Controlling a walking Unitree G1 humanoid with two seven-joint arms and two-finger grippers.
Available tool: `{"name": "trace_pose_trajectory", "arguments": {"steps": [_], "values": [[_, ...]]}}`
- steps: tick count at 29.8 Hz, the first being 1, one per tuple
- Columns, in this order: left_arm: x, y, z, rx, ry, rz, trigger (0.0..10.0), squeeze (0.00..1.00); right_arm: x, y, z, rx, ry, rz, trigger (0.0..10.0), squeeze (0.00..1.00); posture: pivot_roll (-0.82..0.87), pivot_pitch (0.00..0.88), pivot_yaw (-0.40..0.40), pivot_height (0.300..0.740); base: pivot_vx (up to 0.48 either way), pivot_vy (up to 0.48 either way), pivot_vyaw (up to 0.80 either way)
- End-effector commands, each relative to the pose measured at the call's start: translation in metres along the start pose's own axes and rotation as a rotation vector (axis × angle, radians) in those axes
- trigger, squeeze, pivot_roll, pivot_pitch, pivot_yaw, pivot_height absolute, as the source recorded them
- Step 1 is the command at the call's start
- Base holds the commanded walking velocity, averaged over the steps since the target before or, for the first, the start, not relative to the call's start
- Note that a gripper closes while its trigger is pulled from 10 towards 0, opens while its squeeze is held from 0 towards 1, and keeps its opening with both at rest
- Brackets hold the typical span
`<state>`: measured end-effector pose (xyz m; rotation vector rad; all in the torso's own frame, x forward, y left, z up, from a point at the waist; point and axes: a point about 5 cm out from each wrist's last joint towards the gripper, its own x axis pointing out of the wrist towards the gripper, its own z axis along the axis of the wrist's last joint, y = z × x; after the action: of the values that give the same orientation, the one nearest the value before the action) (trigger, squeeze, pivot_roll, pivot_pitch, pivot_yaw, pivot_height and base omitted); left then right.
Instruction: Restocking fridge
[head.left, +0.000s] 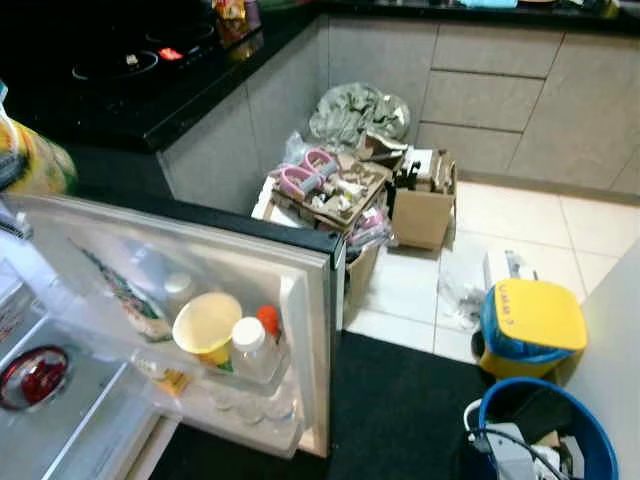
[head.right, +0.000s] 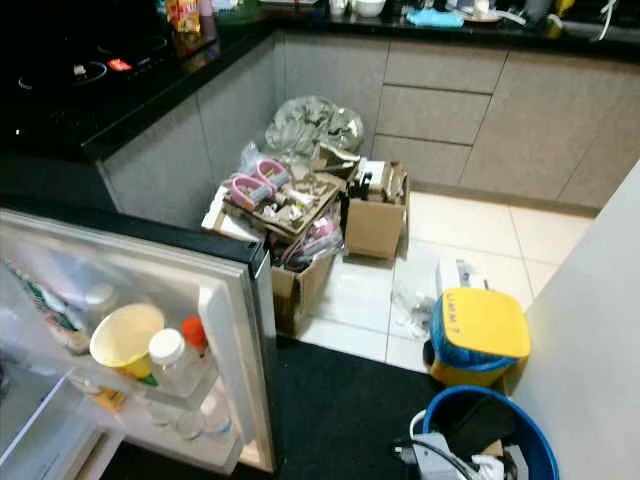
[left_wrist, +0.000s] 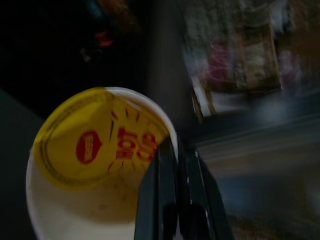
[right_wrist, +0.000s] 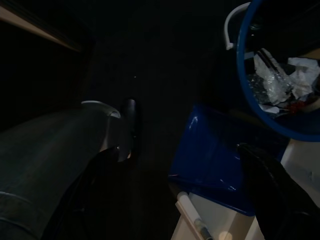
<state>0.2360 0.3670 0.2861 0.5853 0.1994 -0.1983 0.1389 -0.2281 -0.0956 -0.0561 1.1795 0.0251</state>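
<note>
yellow-lidded hot cup (left_wrist: 95, 165) sits right at the left gripper (left_wrist: 175, 150), fingers pressed together on its rim, raised beside the open fridge door (head.left: 200, 300). right gripper (right_wrist: 185, 190) hangs spread apart, low.

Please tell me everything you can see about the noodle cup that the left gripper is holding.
The noodle cup is yellow outside and white inside, seemingly paper or foam, with a yellow foil lid printed "HOT CUP" in red, partly peeled back. The left gripper has its black fingers shut on the rim. The dim, blurred view hides the cup's contents.
</note>
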Motion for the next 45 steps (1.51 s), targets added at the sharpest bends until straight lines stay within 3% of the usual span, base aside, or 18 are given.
{"name": "trace_pose_trajectory", "arguments": {"steps": [1,5,8,12,17,21,23,31,36,40,45], "values": [[-0.008,0.005,0.010,0.096,0.049,-0.006,10.0,0.00,0.000,0.000,-0.001,-0.012,0.001,-0.002,10.0,0.00,-0.06,0.000,0.008,0.740,0.000,0.000,0.00],[-0.016,0.011,0.012,0.104,0.081,0.024,10.0,0.00,0.000,0.000,-0.001,-0.012,0.001,-0.001,10.0,0.00,-0.06,0.000,0.008,0.740,0.000,0.000,0.00],[-0.023,0.010,0.005,0.150,0.181,0.010,10.0,0.00,0.000,0.000,-0.001,-0.013,0.000,-0.001,10.0,0.00,-0.06,0.000,0.007,0.740,0.000,0.000,0.00],[-0.023,0.008,0.003,0.153,0.197,-0.007,10.0,0.00,0.000,0.000,-0.001,-0.013,0.000,-0.001,10.0,0.00,-0.06,0.000,0.007,0.740,0.000,0.000,0.00],[0.009,-0.033,-0.030,0.087,0.249,-0.194,10.0,0.00,0.000,0.002,-0.002,-0.015,0.004,0.004,10.0,0.00,-0.06,0.000,0.005,0.740,0.000,0.000,0.00],[0.019,-0.039,-0.035,0.073,0.256,-0.200,10.0,0.00,0.000,0.002,-0.002,-0.017,0.005,0.005,10.0,0.00,-0.06,0.000,0.005,0.740,0.000,0.000,0.00],[0.028,-0.046,-0.048,0.050,0.295,-0.201,10.0,0.00,0.000,0.001,-0.003,-0.015,0.006,0.002,10.0,0.00,-0.07,0.000,0.006,0.740,0.000,0.000,0.00],[0.043,-0.053,-0.070,0.024,0.358,-0.141,10.0,0.00,-0.001,-0.003,-0.008,-0.015,0.015,-0.004,10.0,0.00,-0.07,0.007,0.008,0.740,0.000,0.000,0.00],[0.045,-0.053,-0.073,0.020,0.369,-0.126,10.0,0.00,-0.001,-0.003,-0.009,-0.016,0.018,-0.004,10.0,0.00,-0.07,0.010,0.008,0.740,0.000,0.000,0.00],[0.065,-0.050,-0.081,-0.034,0.352,0.012,10.0,0.00,-0.003,-0.004,-0.021,-0.021,0.041,-0.003,10.0,0.00,-0.08,0.051,0.011,0.740,0.000,0.000,0.00],[0.075,-0.054,-0.080,-0.045,0.333,0.039,10.0,0.00,-0.004,-0.006,-0.025,-0.020,0.049,-0.005,10.0,0.00,-0.09,0.064,0.012,0.740,0.000,0.000,0.00]]}}
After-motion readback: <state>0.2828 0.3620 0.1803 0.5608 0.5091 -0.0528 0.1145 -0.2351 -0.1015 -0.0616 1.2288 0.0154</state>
